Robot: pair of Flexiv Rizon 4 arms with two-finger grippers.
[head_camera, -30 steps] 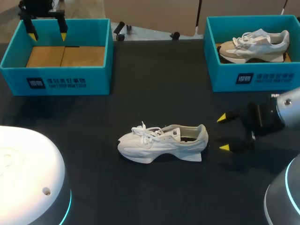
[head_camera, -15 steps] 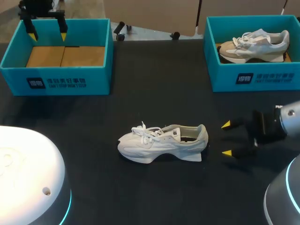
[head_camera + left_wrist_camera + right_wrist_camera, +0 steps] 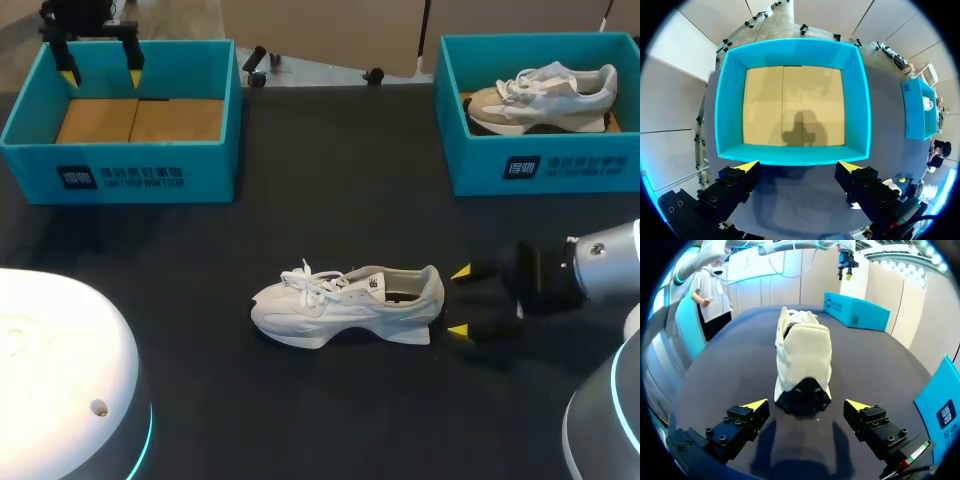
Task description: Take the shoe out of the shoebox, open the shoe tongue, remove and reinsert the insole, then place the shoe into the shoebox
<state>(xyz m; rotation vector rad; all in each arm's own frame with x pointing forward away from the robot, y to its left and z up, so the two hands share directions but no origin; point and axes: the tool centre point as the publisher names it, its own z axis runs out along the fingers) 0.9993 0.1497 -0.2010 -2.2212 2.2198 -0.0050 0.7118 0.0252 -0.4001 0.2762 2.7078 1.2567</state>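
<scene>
Your head view gives the white shoe point(image 3: 345, 305) side-on, laces up, toe toward your left arm's side. Only your right wrist view shows its heel face-on: a cream back over a dark sole wedge. The shoe lies upright mid-table, outside both boxes. Your right gripper point(image 3: 460, 300) sits just behind that heel, fingers spread wide and touching nothing. Your left gripper point(image 3: 102, 78), fingers also apart, hangs over the teal shoebox point(image 3: 120, 165), whose tan floor fills your left wrist view.
</scene>
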